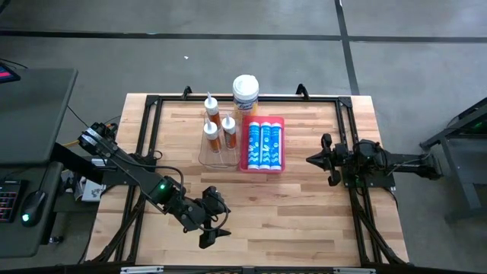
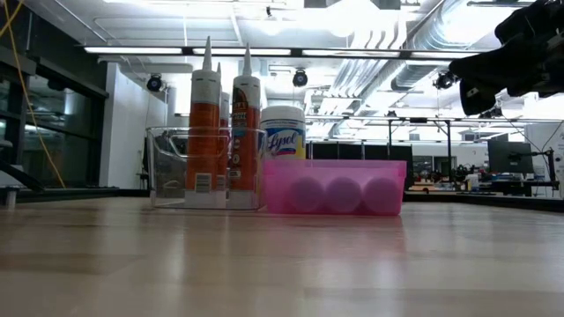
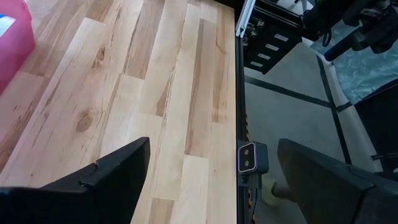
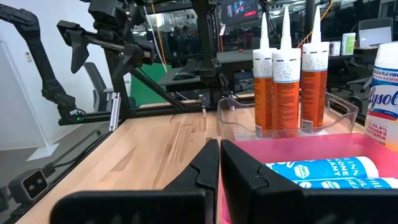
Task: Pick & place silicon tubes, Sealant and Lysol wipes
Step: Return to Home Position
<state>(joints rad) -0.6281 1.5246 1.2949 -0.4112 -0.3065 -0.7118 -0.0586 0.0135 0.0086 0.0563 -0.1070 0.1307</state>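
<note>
I see the Lysol wipes canister [image 1: 246, 93] upright at upper centre of the high view, just above the pink container [image 1: 245, 152]. My left gripper [image 1: 215, 217], lower centre-left, gapes wide, empty. My right gripper [image 1: 313, 160], centre right, is closed on nothing.

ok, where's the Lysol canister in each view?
High: Lysol canister upper centre, just behind the pink bin.
Low: it rises behind the pink bin's left end.
Left wrist: not in view.
Right wrist: canister beyond the pink bin, beside the clear bin.
Landmark: pink bin.
</note>
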